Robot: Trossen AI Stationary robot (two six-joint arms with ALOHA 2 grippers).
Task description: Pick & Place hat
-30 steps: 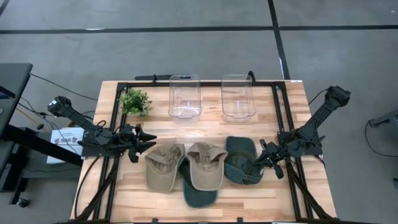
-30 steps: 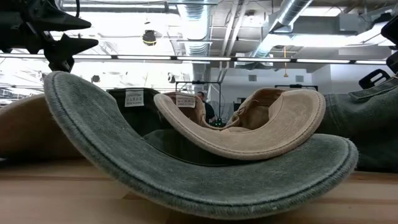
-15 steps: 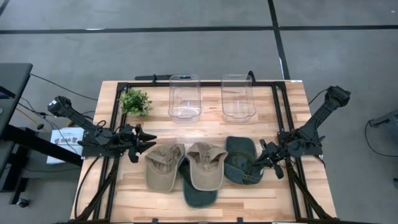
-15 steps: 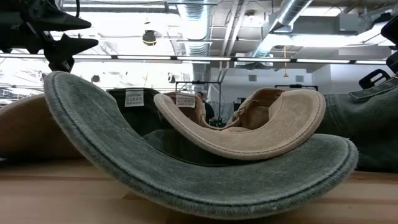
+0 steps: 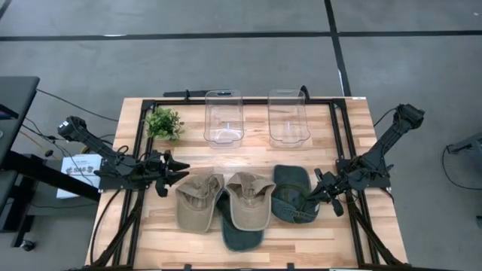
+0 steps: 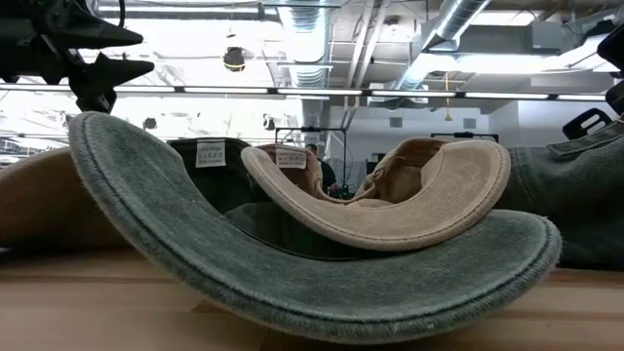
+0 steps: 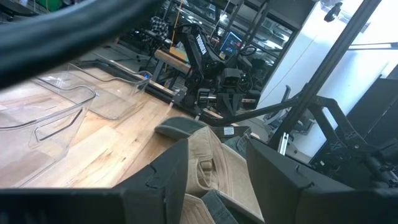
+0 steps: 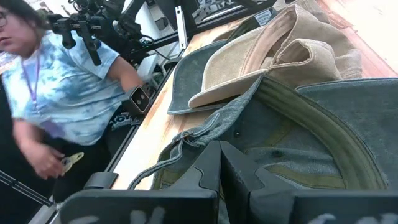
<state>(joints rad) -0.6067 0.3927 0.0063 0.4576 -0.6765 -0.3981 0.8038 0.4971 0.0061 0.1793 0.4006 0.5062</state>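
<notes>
Four hats lie in a row near the table's near edge. A tan hat and a second tan hat both overlap a dark green hat, which rests on its curved brim. Another dark green hat lies to the right. My left gripper hovers open just left of the first tan hat, above the table. My right gripper is shut at the right green hat's right edge, with fingertips over its cloth. My right gripper points level from the table's right side, with its shut fingertips at the right green hat's crown beside the back strap. Whether they touch or pinch the cloth, I cannot tell. The hat lies flat on the table.
Two clear plastic bins stand side by side at the table's far side. A small green plant sits at the far left. A black frame runs around the tabletop. A person in a light blue shirt shows beyond the table.
</notes>
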